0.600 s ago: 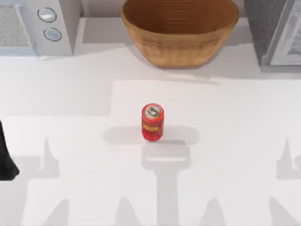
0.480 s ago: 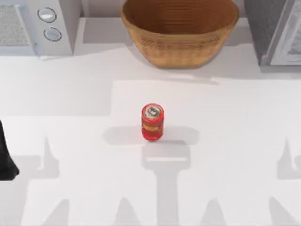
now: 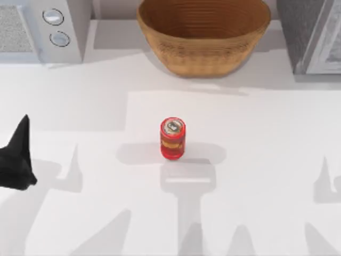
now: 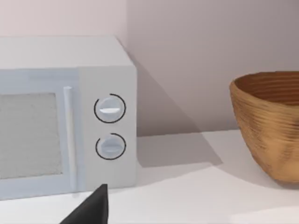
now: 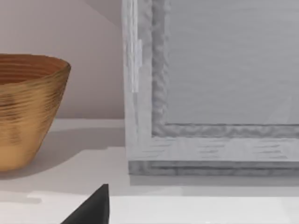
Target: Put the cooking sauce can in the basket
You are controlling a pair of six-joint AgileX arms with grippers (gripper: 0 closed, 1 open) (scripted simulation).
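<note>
Upright near the middle of the white counter (image 3: 256, 160) stands the small red cylindrical cooking sauce can (image 3: 172, 138), with an orange-yellow label band and a silver-grey round top, nothing touching it. Well apart from it, at the counter's far edge, sits the large tan-brown woven wicker basket (image 3: 203, 37), round and bowl-shaped; its ribbed wall also appears in the left wrist view (image 4: 268, 126) and the right wrist view (image 5: 28, 109). A white microwave (image 3: 40, 29) with 2 round dials stands at the far left corner, and a grey boxy appliance (image 3: 311, 34) at the far right. The black left pincer (image 3: 16, 162) hangs at the counter's left edge, well left of the can, 1 pointed finger (image 4: 91, 207) visible; whether it is apart or together I cannot tell.
</note>
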